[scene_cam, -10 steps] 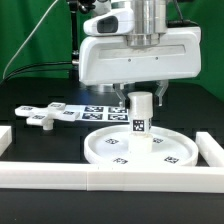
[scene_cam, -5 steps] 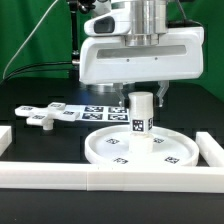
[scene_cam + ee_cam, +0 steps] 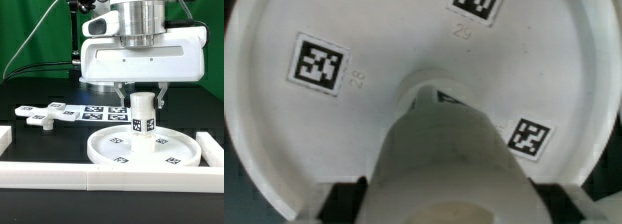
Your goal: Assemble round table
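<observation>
The short white cylinder leg [image 3: 143,122] stands upright at the middle of the large rimmed round disc [image 3: 100,150]. My gripper [image 3: 143,98] hangs straight over the leg, with one finger on each side of its top. In the wrist view the leg [image 3: 446,150] fills the gap between the black pads [image 3: 349,198], which lie against its sides, so the gripper [image 3: 450,200] is shut on the leg. The tagged disc [image 3: 384,40] lies beneath. The cross-shaped foot piece [image 3: 42,118] lies on the black table at the exterior view's left.
The marker board [image 3: 95,110] lies behind the disc. Long white bars edge the work area at the front [image 3: 110,178], left [image 3: 5,135] and right [image 3: 212,148]. A green backdrop stands behind.
The hand and wrist have turned in place. The leg has turned, and it and the disc have shifted slightly right.
</observation>
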Robot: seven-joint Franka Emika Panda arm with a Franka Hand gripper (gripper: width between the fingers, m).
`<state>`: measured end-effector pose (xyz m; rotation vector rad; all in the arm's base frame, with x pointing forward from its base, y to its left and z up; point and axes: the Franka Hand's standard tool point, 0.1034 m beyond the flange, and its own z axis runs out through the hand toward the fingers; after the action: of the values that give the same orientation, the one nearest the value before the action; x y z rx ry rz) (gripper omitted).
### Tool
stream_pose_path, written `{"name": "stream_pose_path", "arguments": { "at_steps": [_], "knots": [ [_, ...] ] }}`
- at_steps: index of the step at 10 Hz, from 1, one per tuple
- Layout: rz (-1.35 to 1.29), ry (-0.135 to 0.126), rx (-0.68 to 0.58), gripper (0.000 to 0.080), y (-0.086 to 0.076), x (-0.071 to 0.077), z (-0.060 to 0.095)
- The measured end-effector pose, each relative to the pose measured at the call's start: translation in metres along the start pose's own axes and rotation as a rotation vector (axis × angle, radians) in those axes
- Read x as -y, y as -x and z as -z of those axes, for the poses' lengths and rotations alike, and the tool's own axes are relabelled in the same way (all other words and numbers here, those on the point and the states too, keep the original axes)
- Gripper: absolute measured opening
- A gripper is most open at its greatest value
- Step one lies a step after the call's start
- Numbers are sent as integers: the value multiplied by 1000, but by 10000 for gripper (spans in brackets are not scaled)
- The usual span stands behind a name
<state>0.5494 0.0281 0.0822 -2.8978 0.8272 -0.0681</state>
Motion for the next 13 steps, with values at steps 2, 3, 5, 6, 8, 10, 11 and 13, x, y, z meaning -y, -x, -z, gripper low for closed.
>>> {"name": "stream_pose_path", "arguments": {
  "at_steps": [2, 3, 5, 6, 8, 10, 11, 13],
  "knots": [
    [-177, -24, -7, 409, 3, 2, -1],
    [-221, -27, -8, 409, 3, 4, -1],
    [-341, -34, -1, 409, 3, 4, -1],
    [-391, -39, 2, 409, 4, 5, -1],
    [-486, -45, 8, 409, 5, 6, -2],
    [-727, -66, 28, 409, 8, 9, -2],
    [-827, -79, 38, 409, 9, 10, -3],
    [-1026, -109, 59, 409, 7, 10, -3]
  ]
}}
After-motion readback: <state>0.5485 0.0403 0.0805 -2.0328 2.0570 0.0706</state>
